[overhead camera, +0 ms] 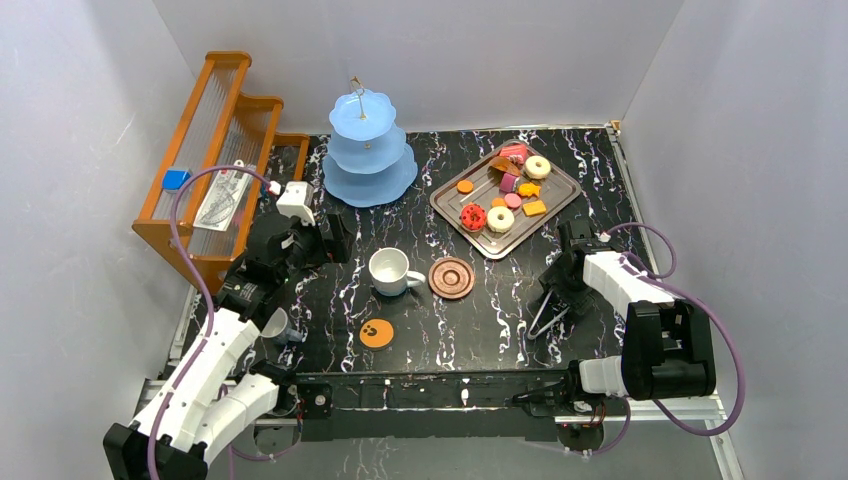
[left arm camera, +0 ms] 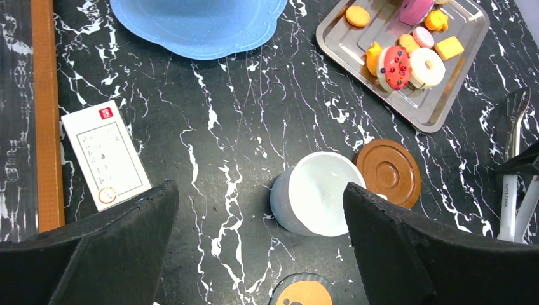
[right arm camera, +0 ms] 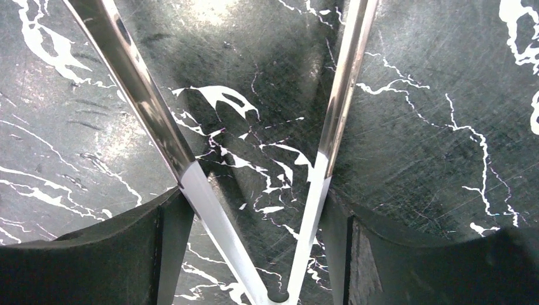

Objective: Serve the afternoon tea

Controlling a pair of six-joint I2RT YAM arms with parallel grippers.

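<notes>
1. Fingers (right arm camera: 114, 254) of the right gripper (right arm camera: 254, 210): apart, one outside each arm of the metal tongs (right arm camera: 330, 127). The tongs lie flat on the table (overhead camera: 480, 320) in an open V. The pads are at or just beside the arms, and we cannot tell whether they press yet.
2. Fingers (left arm camera: 121, 248) of the left gripper (left arm camera: 260, 197): spread wide, holding nothing, hovering to the left of the white mug (left arm camera: 318, 200) and a little behind it.
3. Pastries (overhead camera: 500, 219): every one we can see sits on the silver tray (overhead camera: 462, 228) at the back right. None is on the stand.
4. Light-blue stand (overhead camera: 369, 150): upright at the back centre, its three tiers bare as far as we can see.
5. Mug: upright on the bare table, just beside the brown saucer (overhead camera: 451, 277), not on it.
6. Grey cup (overhead camera: 278, 327): at the left edge, partly hidden by the left arm. It is near the paw-print coaster (overhead camera: 376, 333) but not on it.
7. Done, in our judgement: no part of the serving yet.
8. In hand, in our judgement: taking up the tongs.
9. Left to do, in our judgement: move the pastries from tray to stand, set the mug on its saucer, and set the cup on its coaster.
</notes>
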